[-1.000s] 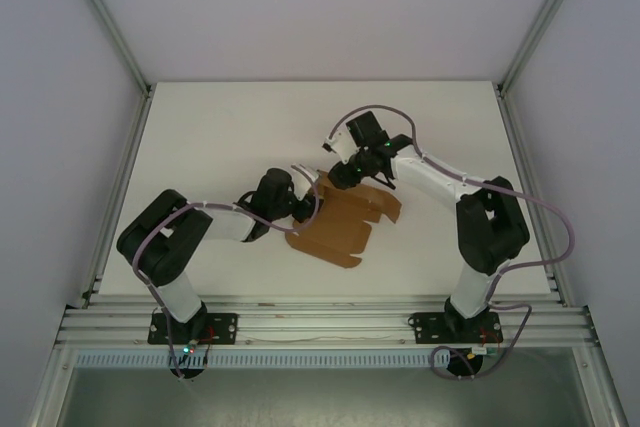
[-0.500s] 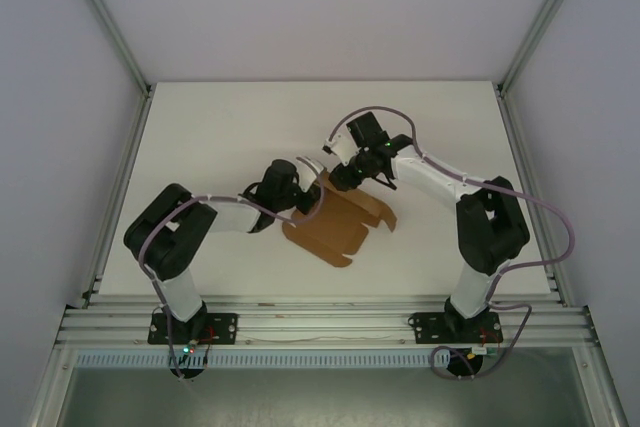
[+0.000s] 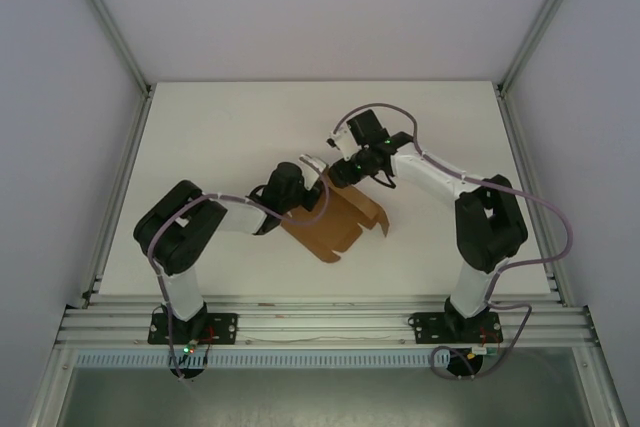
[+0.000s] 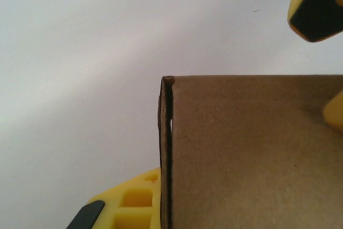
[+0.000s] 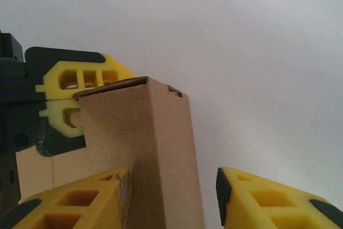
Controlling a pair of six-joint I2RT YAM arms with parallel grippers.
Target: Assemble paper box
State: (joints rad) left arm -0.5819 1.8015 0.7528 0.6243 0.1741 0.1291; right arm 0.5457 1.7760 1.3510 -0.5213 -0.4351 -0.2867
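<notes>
The paper box (image 3: 335,222) is a brown cardboard piece, partly folded, lying at the table's middle. My left gripper (image 3: 308,185) is shut on its far left edge. In the left wrist view the doubled cardboard edge (image 4: 167,148) runs against my lower yellow finger (image 4: 126,205), and the panel (image 4: 252,154) hides the other finger. My right gripper (image 5: 171,194) stands open astride a raised fold of the cardboard (image 5: 161,148). Its left finger (image 5: 80,199) touches the fold, while the right finger (image 5: 268,202) stands apart from it. The left gripper's fingers (image 5: 80,81) clamp the far end.
White table (image 3: 220,137) with grey walls and aluminium frame posts (image 3: 110,27) around it. The two grippers sit close together above the cardboard's far end. Cables loop over the right arm (image 3: 480,217).
The left gripper has shut on the cardboard edge and shifted right and away from the bases. The cardboard has turned and drawn in narrower. The right gripper's jaws have widened slightly.
</notes>
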